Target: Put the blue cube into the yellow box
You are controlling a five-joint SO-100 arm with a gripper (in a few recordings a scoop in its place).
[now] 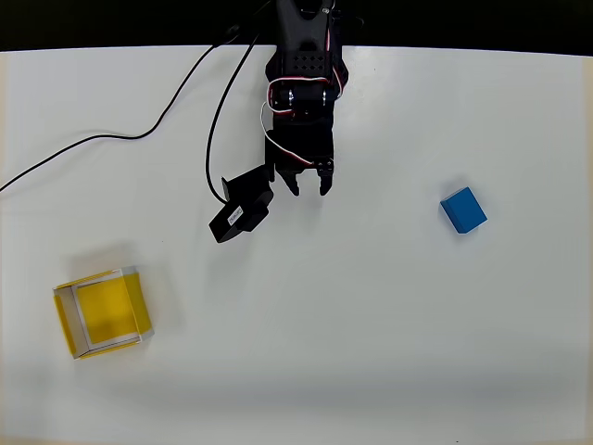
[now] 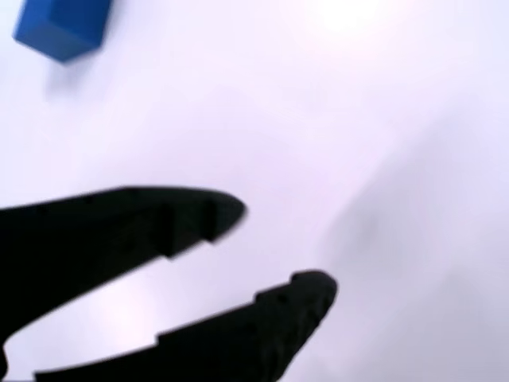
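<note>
Claw (image 1: 310,188) part open, empty, top centre overhead. Blue cube (image 1: 463,210) right of centre on surface (image 1: 371,352); yellow box (image 1: 101,312) lower left. Cube looks light, rigid: pinch two opposite flat faces.

Overhead view: looks straight down on the white table (image 1: 389,352) from high up, arm base at the top edge, whole working area in frame. Wrist view: rides just behind the gripper (image 2: 278,251), close to the table, looking along the fingers at a slant, blurred. Shared: the gripper (image 1: 309,185), the cube (image 1: 462,209) (image 2: 64,28) and the bare table (image 2: 382,119) between.
</note>
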